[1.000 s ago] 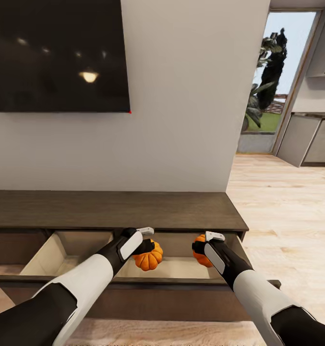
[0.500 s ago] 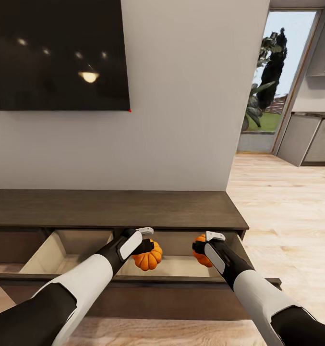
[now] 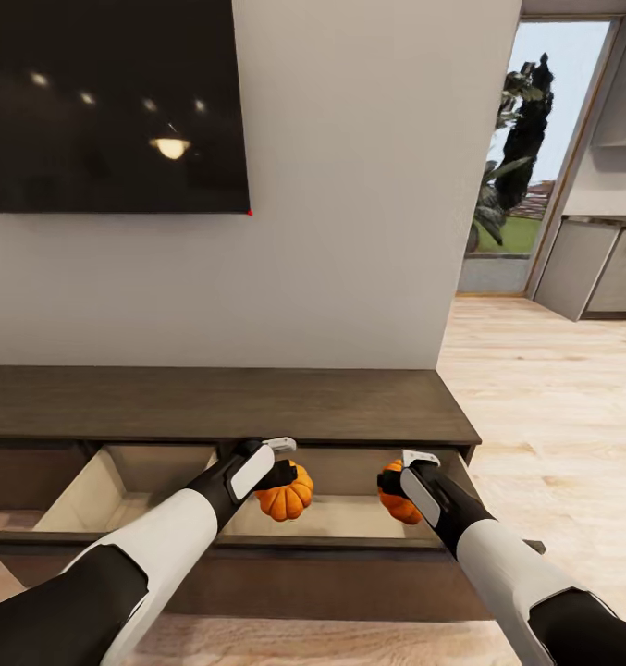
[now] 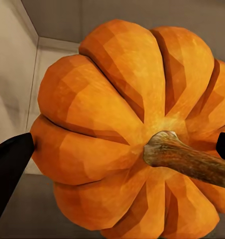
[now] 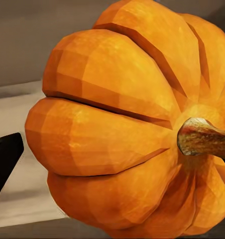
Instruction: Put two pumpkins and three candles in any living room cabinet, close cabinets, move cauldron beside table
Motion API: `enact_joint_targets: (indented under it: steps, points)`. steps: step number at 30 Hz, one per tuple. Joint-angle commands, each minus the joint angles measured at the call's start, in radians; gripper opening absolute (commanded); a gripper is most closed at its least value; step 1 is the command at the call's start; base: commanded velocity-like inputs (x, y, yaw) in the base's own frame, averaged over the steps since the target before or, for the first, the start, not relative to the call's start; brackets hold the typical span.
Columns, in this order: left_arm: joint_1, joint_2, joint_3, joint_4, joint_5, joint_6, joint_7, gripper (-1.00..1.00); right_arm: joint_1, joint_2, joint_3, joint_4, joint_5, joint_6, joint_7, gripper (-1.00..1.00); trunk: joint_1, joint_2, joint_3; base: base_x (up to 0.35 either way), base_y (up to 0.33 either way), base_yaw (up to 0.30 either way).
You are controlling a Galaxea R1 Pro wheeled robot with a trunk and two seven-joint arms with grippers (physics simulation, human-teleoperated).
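The dark brown cabinet runs along the wall under the TV, with one wide drawer pulled out and showing its pale wood inside. My left gripper is shut on an orange ribbed pumpkin, held over the drawer's middle. That pumpkin is close up in the left wrist view, brown stem toward the camera. My right gripper is shut on the second pumpkin over the drawer's right end; it looms large in the right wrist view. Candles, cauldron and table are out of view.
A black TV hangs on the white wall above the cabinet. To the right, light wood floor leads to a glass door and grey kitchen units. The drawer's left half holds nothing.
My right gripper with its pumpkin has shifted slightly right and down over the drawer. The left gripper and its pumpkin stay where they were.
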Motion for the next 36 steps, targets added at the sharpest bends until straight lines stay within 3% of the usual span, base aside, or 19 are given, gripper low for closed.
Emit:
enact_joint_targets:
  steps: [1, 10, 14, 26, 36]
  points:
    - [-0.001, 0.001, -0.007, -0.002, 0.011, 0.001, 0.008, -1.0, -0.001, -0.001, 0.007, -0.002, -0.01, 0.002, -0.008, -1.0, 0.0, 0.0, -0.001, 0.253, 0.0, 0.0]
    - [-0.001, 0.0, -0.007, 0.0, 0.018, 0.003, 0.007, -1.0, -0.001, 0.0, 0.007, 0.0, -0.01, 0.003, -0.01, -1.0, 0.0, 0.0, -0.001, 0.056, 0.0, 0.0]
    - [-0.001, -0.001, -0.007, 0.0, 0.018, 0.004, 0.009, -1.0, -0.001, 0.0, 0.007, 0.002, -0.01, 0.002, -0.009, -1.0, 0.013, -0.024, -0.014, 0.002, 0.0, 0.0]
    - [-0.001, -0.001, -0.008, 0.0, 0.015, 0.002, 0.009, -1.0, -0.001, 0.0, 0.007, 0.012, -0.009, -0.001, -0.007, -1.0, 0.019, -0.027, -0.06, 0.0, 0.0, 0.0]
    - [-0.001, 0.001, -0.006, 0.001, 0.018, 0.002, 0.007, -1.0, -0.001, 0.0, 0.007, 0.012, -0.007, -0.003, -0.007, -1.0, 0.019, -0.027, -0.06, 0.007, 0.0, 0.0]
